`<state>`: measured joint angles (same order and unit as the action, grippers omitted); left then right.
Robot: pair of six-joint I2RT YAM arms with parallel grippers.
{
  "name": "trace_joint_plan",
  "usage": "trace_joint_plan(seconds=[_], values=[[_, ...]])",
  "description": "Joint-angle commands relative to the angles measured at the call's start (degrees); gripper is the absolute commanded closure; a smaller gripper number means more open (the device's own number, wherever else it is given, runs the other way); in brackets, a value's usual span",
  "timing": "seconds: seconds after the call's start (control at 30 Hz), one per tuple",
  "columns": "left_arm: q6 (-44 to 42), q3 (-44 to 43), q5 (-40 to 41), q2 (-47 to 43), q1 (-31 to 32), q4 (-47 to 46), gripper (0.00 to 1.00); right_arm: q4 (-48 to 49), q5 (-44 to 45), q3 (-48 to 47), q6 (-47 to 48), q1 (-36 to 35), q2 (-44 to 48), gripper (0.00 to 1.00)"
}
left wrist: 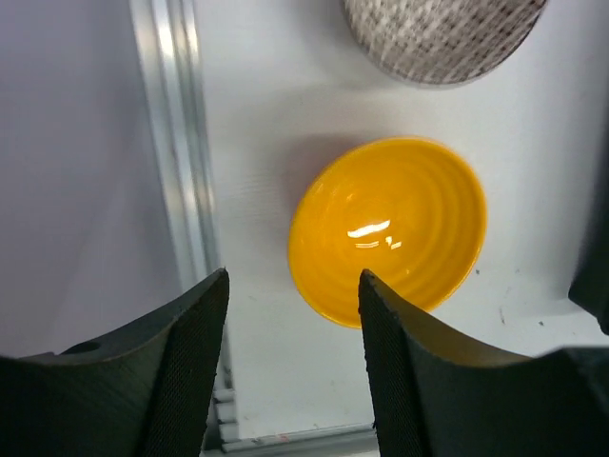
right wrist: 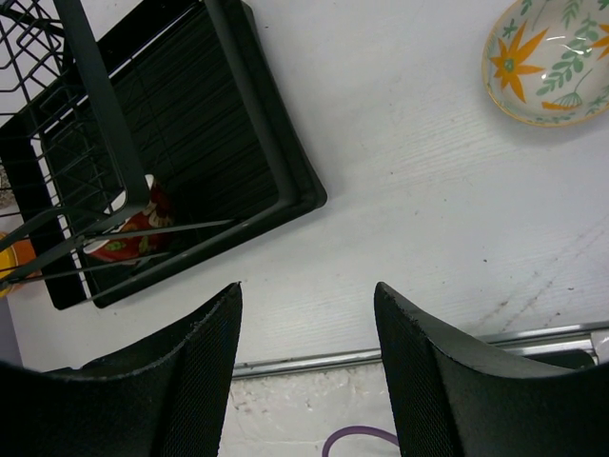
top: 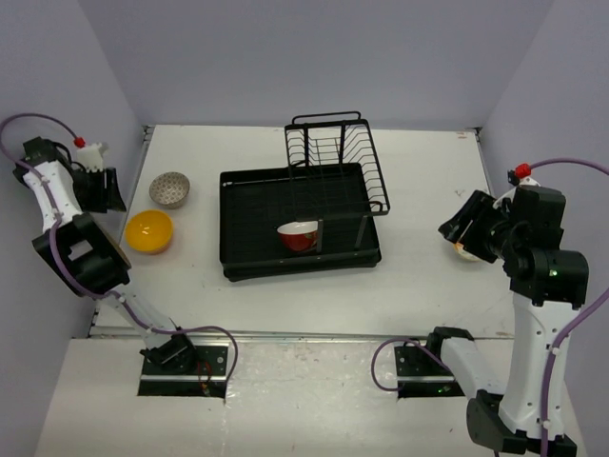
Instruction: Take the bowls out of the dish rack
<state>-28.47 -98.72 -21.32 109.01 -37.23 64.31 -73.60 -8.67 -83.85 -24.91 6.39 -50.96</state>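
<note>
**Stock check: bowls and dish rack, by view**

**Top external.** I list one dish rack (top: 247, 205) at mid-table. A red bowl (top: 299, 235) sits in its tray, well apart from both sets of fingers. The left gripper (top: 105, 190) hangs at the table's left edge. A yellow bowl (top: 149, 231) and a patterned bowl (top: 169, 189) stand on the table just beside it. The right gripper (top: 457, 228) hangs over a flowered bowl (top: 465, 252), which is mostly hidden.

**Left wrist.** The fingers are parted and hold nothing. The yellow bowl (left wrist: 388, 228) lies on the table beyond the tips, toward the right-hand finger. The patterned bowl (left wrist: 442, 38) lies farther out, apart from the yellow one.

**Right wrist.** The fingers are parted and hold nothing. The flowered bowl (right wrist: 552, 62) lies far beyond the right-hand finger, on bare table. The dish rack (right wrist: 219, 124) lies beyond the left-hand finger. The red bowl (right wrist: 124, 238) sits inside it, behind wire bars.
</note>
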Motion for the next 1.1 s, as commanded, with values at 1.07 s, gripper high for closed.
trace_joint_plan(seconds=[1.07], values=[[-28.40,8.88,-44.24,-19.54,46.72,10.57,0.51,1.89,-0.21,2.38,-0.49,-0.15,1.13,0.41]])
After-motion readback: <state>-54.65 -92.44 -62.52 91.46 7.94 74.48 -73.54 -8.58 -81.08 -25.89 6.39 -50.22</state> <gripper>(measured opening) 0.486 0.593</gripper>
